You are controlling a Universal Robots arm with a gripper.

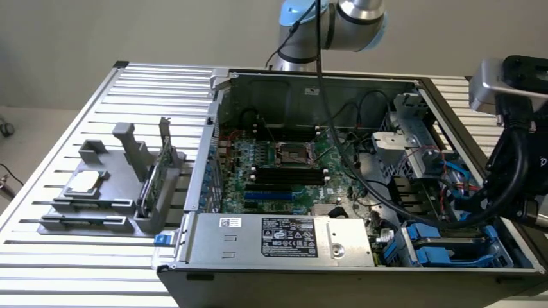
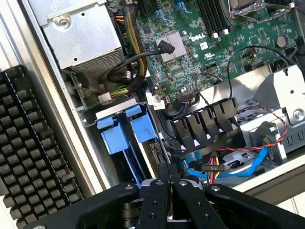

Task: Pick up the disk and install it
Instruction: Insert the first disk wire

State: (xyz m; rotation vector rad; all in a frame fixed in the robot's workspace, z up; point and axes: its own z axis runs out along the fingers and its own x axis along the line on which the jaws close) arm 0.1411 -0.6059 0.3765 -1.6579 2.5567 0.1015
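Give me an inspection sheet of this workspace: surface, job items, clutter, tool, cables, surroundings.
Surface: slatted metal table carrying an open computer case.
Job's things: disk, blue rails, standing in the case's corner beside the power supply.
Clutter: grey fixture at the exterior view's left, holding a processor chip and upright card.
Tool: tool shut, empty, close to the disk.
Cables: black bundle by the power supply; blue cable and red-black wires near the disk.
Surroundings: plain wall; robot arm beyond the case.
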